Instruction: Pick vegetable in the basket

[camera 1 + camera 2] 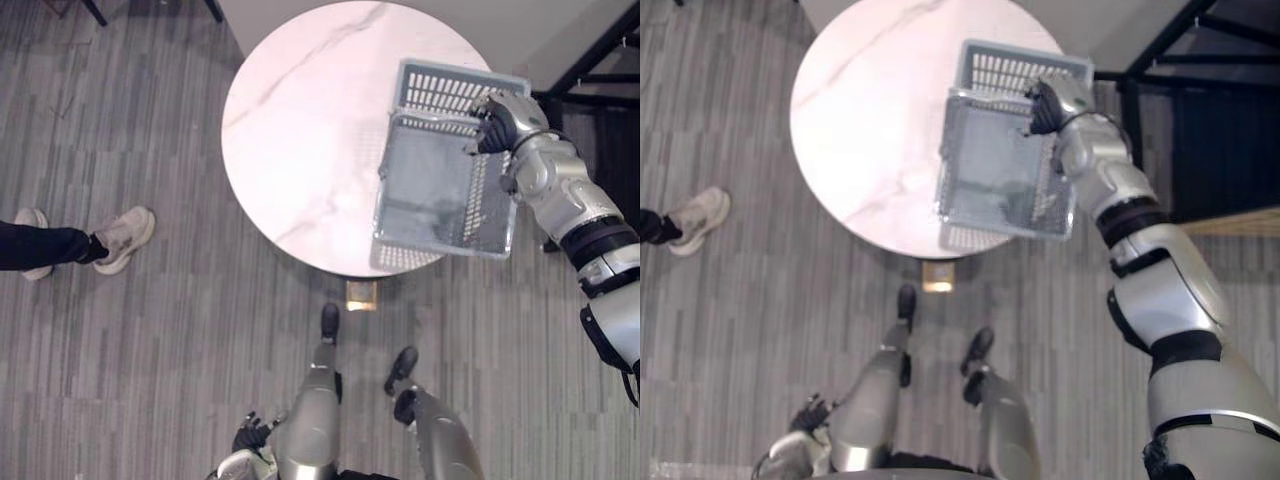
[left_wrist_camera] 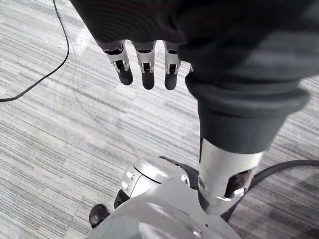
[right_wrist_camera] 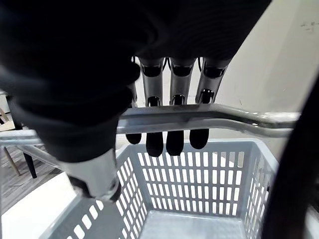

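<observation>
– Grey plank floor [image 1: 150, 330], entry one. Standing on it: round white marble table [image 1: 300, 130]. A person's shoe [image 1: 122, 238] off to the robot's left, well apart from the table. What comes next?

– Entry two: grey slotted plastic basket [image 1: 450, 95], with a metal handle [image 3: 209, 115]. Position: over the table's edge on the robot's right, part of it overhanging the floor. By its tilt I judge it carried, not set down.

– Held by what?

– Right hand [image 1: 497, 122]. Its fingers [image 3: 174, 139] are hooked over the handle, with the bar running between them and the palm. That is a half-closed carrying grip.

– Left hand?

– Left hand [image 2: 144, 64]: low at the robot's side, fingers straight and slack, holding nothing, with plank floor beneath.

– Basket contents?

– The stretch of basket floor seen past the right fingers is bare plastic. From above, the inside reads as grey mesh with a darker patch, which is too vague to name.

– And the vegetable?

– I cannot place one, either on the marble or in either hand.

– Progress, then?

– Judged early. Done: basket in hand and brought to the table. Left: find the vegetable, take it with the free left hand, and put it in the basket.
</observation>
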Tool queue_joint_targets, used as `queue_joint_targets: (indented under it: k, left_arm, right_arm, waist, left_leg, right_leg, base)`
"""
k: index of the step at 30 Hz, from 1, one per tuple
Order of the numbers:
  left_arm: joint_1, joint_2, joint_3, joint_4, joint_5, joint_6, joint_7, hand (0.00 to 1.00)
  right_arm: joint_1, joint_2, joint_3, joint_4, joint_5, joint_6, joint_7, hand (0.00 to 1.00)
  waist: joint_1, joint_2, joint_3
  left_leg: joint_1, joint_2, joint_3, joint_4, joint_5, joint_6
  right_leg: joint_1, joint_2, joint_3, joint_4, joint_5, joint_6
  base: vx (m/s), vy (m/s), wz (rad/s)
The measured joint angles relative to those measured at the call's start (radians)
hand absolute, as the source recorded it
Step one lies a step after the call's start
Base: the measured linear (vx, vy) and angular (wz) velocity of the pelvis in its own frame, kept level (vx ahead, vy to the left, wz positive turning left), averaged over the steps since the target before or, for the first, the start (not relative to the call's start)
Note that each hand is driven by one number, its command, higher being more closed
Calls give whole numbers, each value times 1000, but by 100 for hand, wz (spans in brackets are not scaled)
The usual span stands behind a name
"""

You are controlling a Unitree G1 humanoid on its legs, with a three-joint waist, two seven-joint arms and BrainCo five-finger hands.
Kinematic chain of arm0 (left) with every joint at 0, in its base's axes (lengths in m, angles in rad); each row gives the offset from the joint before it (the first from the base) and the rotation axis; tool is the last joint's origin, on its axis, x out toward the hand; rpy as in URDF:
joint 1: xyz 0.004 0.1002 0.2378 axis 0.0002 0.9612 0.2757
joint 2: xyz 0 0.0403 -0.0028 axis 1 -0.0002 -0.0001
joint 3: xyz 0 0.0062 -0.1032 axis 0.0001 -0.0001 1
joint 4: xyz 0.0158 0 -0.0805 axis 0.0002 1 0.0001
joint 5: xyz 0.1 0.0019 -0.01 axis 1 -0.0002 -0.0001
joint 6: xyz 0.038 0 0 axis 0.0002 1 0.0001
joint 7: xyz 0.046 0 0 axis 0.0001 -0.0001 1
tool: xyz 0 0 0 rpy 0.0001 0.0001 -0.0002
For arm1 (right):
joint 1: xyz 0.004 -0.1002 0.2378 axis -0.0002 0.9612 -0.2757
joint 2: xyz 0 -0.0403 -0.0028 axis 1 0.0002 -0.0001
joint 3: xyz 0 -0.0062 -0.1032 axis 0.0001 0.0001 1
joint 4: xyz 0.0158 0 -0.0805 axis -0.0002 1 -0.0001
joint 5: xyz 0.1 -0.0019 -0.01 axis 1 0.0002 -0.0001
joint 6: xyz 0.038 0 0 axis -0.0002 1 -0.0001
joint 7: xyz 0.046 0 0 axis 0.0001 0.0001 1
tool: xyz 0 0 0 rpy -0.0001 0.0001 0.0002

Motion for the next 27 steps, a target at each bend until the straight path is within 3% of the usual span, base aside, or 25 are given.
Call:
queue_joint_targets:
  k: [13,19,23,27]
  left_arm:
    - [-2,0,-17,2,0,-6,1,0]
    - [-2,-2,-16,5,11,-18,-4,0]
    - [-3,-2,-14,4,33,-21,-1,0]
    - [-3,-6,-7,8,81,-9,3,0]
  right_arm:
    - [11,15,29,37,-31,-26,13,100]
    - [37,16,39,42,-32,-75,13,100]
    - [55,16,39,36,-42,-141,13,100]
    - [96,14,48,-28,-43,-172,21,100]
  waist:
    - [1,13,6]
    - [0,13,6]
    - [-22,15,2]
    - [-34,16,-51]
  left_leg:
    - [1,-7,1,0,5,1]
    - [31,-5,23,0,7,-1]
    - [72,-3,32,-1,4,-3]
    - [93,3,56,-3,-2,-11]
  right_leg:
    - [-16,-11,5,34,-13,0]
    - [-3,-12,25,44,-13,0]
    - [35,-9,34,33,-12,0]
    - [49,-1,60,12,-8,6]
  base:
    - [18,-6,0]
    - [9,-10,-8]
    - [1,-9,-7]
    - [12,-14,-17]
